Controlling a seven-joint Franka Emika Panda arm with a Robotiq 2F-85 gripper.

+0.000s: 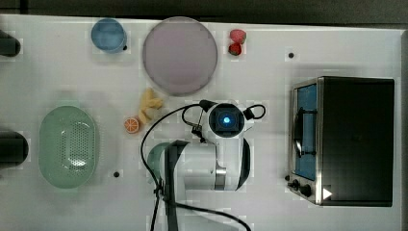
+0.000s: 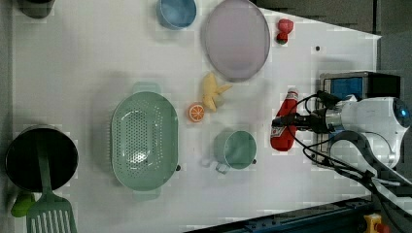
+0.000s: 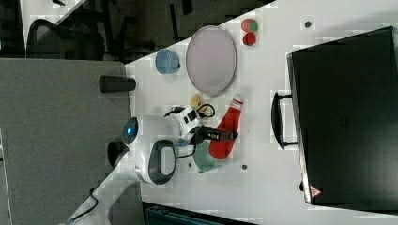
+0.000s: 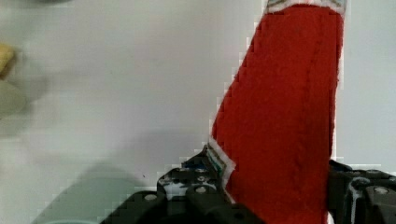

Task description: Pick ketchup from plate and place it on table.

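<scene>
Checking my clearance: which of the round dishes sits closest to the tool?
The green cup, right beside the held ketchup; the blue bowl and plate lie farther off.

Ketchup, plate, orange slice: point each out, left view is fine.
ketchup [image 2: 286, 124], left view, on its red body.
plate [image 2: 236, 39], left view, on its bare middle.
orange slice [image 2: 196, 112], left view, on its cut face.

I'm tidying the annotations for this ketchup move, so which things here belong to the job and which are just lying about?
Part of the job:
ketchup, held in the end effector
plate, now bare
table

Just lying about:
blue bowl
green basket
green mug
orange slice
strawberries
toaster oven
</scene>
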